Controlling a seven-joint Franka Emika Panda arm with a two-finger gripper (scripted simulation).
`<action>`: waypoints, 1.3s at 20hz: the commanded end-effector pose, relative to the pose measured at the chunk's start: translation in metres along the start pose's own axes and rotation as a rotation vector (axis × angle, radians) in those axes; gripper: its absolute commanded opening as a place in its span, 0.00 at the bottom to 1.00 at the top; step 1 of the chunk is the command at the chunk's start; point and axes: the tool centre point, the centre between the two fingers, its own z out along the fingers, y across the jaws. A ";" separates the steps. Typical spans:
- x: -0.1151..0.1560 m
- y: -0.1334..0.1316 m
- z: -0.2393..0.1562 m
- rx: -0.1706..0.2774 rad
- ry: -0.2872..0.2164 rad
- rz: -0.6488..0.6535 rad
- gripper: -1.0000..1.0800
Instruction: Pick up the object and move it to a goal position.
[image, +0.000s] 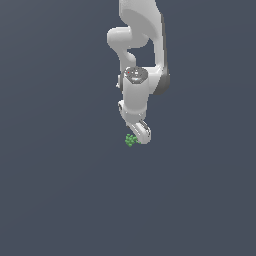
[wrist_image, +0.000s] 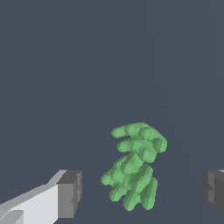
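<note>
The released end effector (wrist_image: 140, 192) straddles the green beaded clump (wrist_image: 134, 168) with both pads clear of it, so closing on it likely comes next.

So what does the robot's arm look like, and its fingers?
The arm is smooth and glossy white, made of rounded chunky segments with dark grey bands at the joints. A grey disc with tiny red marks sits on one joint. The fingers are white and blocky, tipped with dark grey square pads.
</note>
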 end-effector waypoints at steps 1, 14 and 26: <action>-0.004 0.003 0.003 -0.002 -0.001 0.058 0.96; -0.015 0.010 0.011 -0.008 -0.002 0.215 0.96; -0.016 0.011 0.032 -0.009 -0.001 0.219 0.96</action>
